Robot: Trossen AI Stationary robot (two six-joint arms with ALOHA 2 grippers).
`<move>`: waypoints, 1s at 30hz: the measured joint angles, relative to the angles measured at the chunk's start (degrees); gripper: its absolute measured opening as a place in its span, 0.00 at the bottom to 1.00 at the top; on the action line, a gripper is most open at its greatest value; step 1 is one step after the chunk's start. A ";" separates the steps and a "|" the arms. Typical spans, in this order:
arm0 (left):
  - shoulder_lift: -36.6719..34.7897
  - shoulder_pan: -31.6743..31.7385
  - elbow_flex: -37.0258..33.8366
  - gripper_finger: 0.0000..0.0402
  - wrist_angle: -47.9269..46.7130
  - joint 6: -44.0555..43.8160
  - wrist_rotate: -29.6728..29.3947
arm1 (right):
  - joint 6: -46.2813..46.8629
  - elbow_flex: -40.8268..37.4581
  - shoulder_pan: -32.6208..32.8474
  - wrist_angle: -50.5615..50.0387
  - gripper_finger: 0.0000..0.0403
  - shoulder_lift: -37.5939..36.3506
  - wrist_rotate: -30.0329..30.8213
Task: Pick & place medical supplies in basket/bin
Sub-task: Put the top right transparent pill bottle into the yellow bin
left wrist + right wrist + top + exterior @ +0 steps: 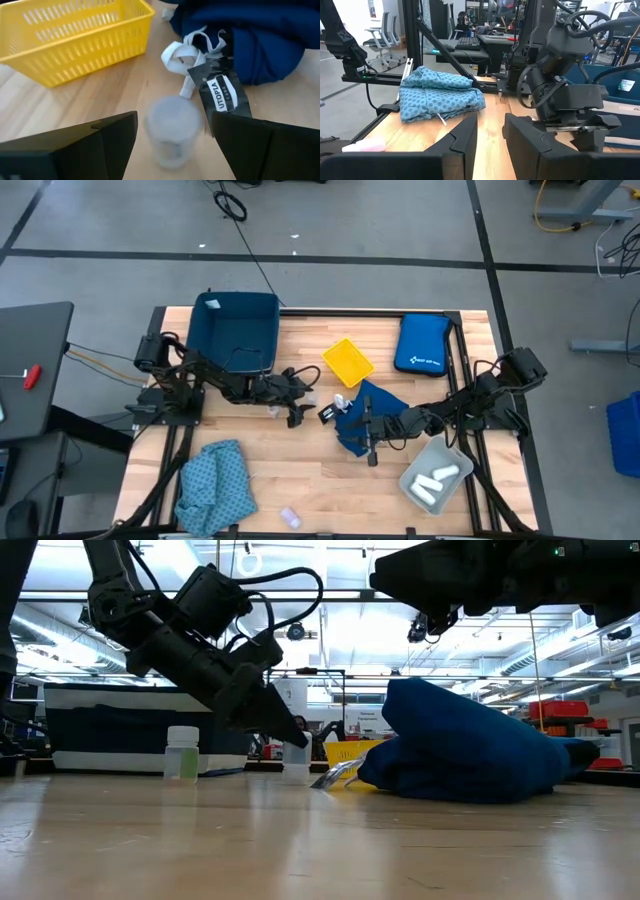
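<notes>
My left gripper is low over the table's middle and open. Its fingers stand on either side of a tiny clear vial that stands upright on the wood, with a gap on each side. My right gripper hovers above the heaped navy blue cloth, open with a narrow gap and holding nothing. The cloth's white ties and black label lie beside the vial. The teal patterned cloth lies near the table's near-left corner. A small pink object lies by the near edge.
A yellow slotted basket sits just beyond the vial. A dark blue bin is at the far left and a royal-blue pouch at the far right. A grey bin near the right arm holds white rolls.
</notes>
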 joint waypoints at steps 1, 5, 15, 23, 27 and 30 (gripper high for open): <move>0.00 0.00 0.01 0.64 -0.04 0.00 -0.09 | -0.02 0.00 0.00 0.04 0.26 0.00 0.02; 0.00 0.00 0.00 0.62 -0.24 0.00 -1.10 | -0.20 0.00 0.01 0.03 0.26 0.01 0.02; 0.00 -0.02 0.01 0.39 -0.37 0.13 -2.57 | -0.20 0.00 0.00 0.02 0.26 0.02 0.02; 0.00 -0.13 -0.01 0.39 1.68 1.16 -2.57 | -0.22 0.00 0.00 0.02 0.26 0.00 0.00; 0.00 -0.13 -0.01 0.39 6.90 1.45 -1.90 | -0.22 0.00 0.00 0.00 0.26 0.01 0.00; 0.00 -0.13 -0.01 0.39 12.99 2.98 -0.50 | -0.22 0.00 0.01 0.00 0.26 0.01 -0.02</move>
